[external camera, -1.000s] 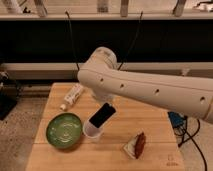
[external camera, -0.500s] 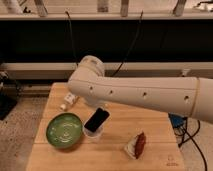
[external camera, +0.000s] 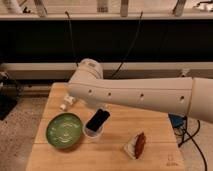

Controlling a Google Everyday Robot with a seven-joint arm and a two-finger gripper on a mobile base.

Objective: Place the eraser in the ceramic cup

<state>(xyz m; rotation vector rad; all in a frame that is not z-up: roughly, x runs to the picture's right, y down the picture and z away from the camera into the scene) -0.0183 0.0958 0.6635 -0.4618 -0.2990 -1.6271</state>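
You cannot judge the tool's grip from here: the tool (external camera: 103, 107) sits hidden behind the big white arm (external camera: 145, 95), just above the eraser (external camera: 98, 120), so whether it clasps the block or has let go cannot be told. The eraser leans tilted, its lower end inside the ceramic cup (external camera: 92, 133), its upper end pointing up toward the arm. The cup stands on the bench (external camera: 115, 155), just beside the green bowl (external camera: 64, 131). To finish well, ease straight up without dragging sideways, so the small cup does not tip.
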